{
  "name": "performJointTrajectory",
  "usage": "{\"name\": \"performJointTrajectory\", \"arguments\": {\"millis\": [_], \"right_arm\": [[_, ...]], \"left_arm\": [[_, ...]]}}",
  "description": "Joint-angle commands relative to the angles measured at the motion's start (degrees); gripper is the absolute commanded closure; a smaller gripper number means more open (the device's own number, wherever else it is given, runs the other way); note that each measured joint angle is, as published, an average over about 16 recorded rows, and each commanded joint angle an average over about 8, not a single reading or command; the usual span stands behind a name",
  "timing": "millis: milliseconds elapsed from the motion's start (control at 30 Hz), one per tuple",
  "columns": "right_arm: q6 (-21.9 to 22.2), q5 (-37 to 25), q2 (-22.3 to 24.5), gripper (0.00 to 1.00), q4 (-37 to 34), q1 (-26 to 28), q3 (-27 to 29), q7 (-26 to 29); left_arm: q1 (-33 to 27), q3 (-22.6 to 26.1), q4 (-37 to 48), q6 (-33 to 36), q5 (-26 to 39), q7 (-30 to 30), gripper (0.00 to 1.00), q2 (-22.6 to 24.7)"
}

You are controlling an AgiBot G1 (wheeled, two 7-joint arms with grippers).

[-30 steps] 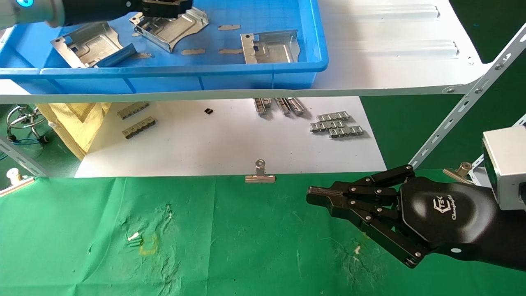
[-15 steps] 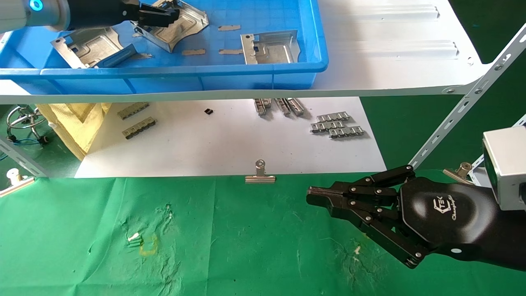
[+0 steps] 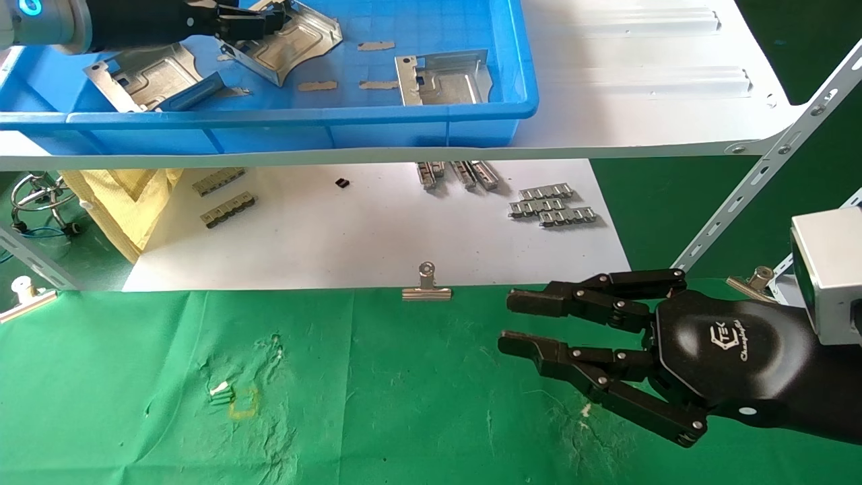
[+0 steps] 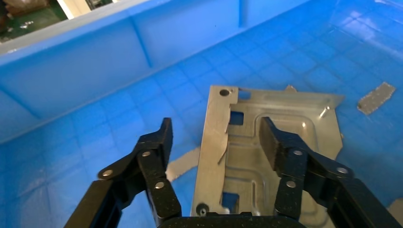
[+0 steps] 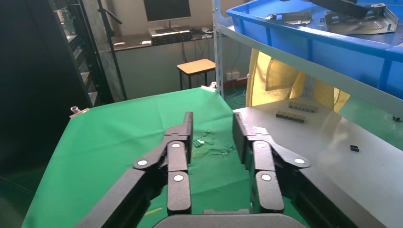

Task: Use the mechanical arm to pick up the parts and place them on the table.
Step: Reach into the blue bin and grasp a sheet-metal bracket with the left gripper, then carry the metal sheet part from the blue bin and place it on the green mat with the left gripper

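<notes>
Shiny silver stamped bracket (image 4: 266,152) in blue bin, upper left: left tool (image 4: 216,142) wide astride it, must close; right tool (image 3: 532,323) idle, slightly open.

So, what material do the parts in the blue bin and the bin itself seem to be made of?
The parts look like stamped sheet metal, probably bare or plated steel: bright silver, reflective, with pressed ridges and bent flanges. The blue bin looks like moulded plastic: uniform colour, slight gloss, grid-patterned floor and rounded rim.
</notes>
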Motion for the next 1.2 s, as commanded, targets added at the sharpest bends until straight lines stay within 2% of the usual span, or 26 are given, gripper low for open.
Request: {"name": "performJointTrajectory", "arguments": {"millis": [33,500,700,900,1200], "right_arm": [[0.00,0.00,0.00,0.00,0.00,0.00,0.00,0.00],[0.00,0.00,0.00,0.00,0.00,0.00,0.00,0.00],[0.00,0.00,0.00,0.00,0.00,0.00,0.00,0.00],[0.00,0.00,0.00,0.00,0.00,0.00,0.00,0.00],[0.00,0.00,0.00,0.00,0.00,0.00,0.00,0.00]], "left_arm": [[-0.09,0.14,0.16,0.43,0.20,-0.36,1.00,-0.19],[0.01,0.59,-0.80,0.86,0.84,-0.17,1.00,-0.98],[-0.66,-0.87,-2.57,4.07,-1.30,1.60,1.00,-2.43],[-1.31,-3.07,-4.98,12.56,-4.67,5.09,1.00,-5.11],[1.25,-5.94,-8.16,34.75,-9.88,14.44,1.00,-10.72]]}}
